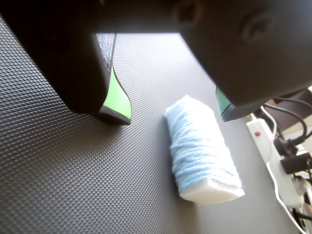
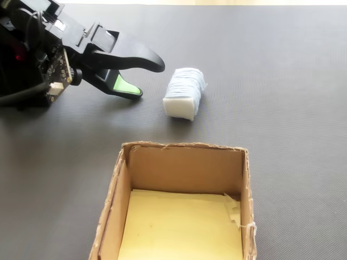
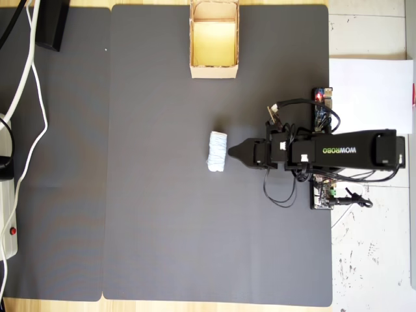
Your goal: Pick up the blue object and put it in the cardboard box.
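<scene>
Fixed view shows our gripper [image 2: 149, 80] open just beside the blue spool [image 2: 185, 92], which lies on the mat (box [image 2: 181, 168] nearby); next we straddle it and close.

Work surface: dark grey textured mat [image 3: 162, 227], laid in two pieces with a seam near the overhead view's left side. Beneath: pale wooden tabletop [image 3: 195, 307], visible along the edges. Left margin: white power strip [image 3: 8, 221] with red switch, white cables [image 3: 29, 84]. Right margin: white paper sheet [image 3: 370, 91]. Lighting: bright, even, daylight-like.
</scene>
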